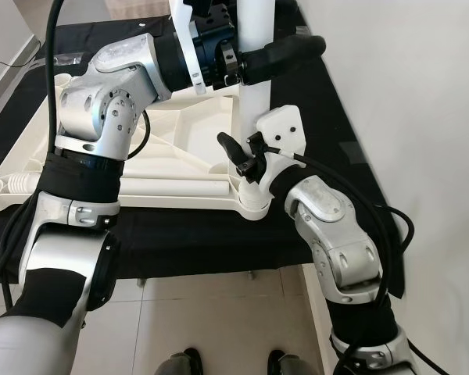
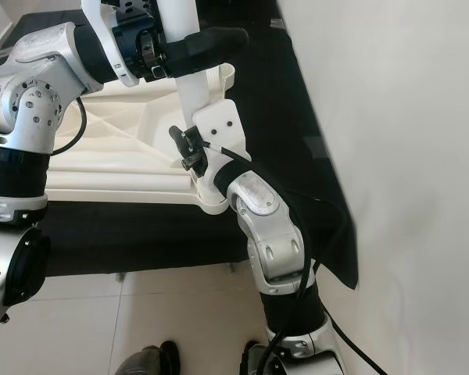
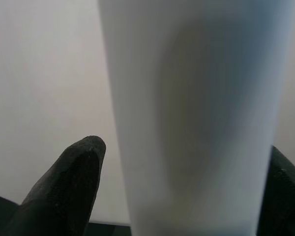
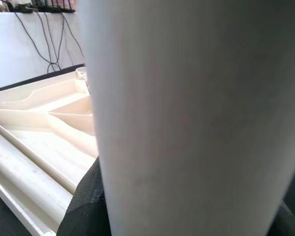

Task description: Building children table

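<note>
A plain white painted wall [image 2: 391, 117] rises just beside the right gripper [image 1: 246, 160], on its outer side. Beneath both grippers spreads a black cloth mat [image 1: 187, 234], its near edge meeting glossy pale beige floor tiles [image 1: 219, 320] under soft, even daylight.

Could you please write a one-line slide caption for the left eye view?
The right gripper holds an upright white table leg at the upturned tabletop's corner socket: left gripper high and open, right gripper low.
</note>
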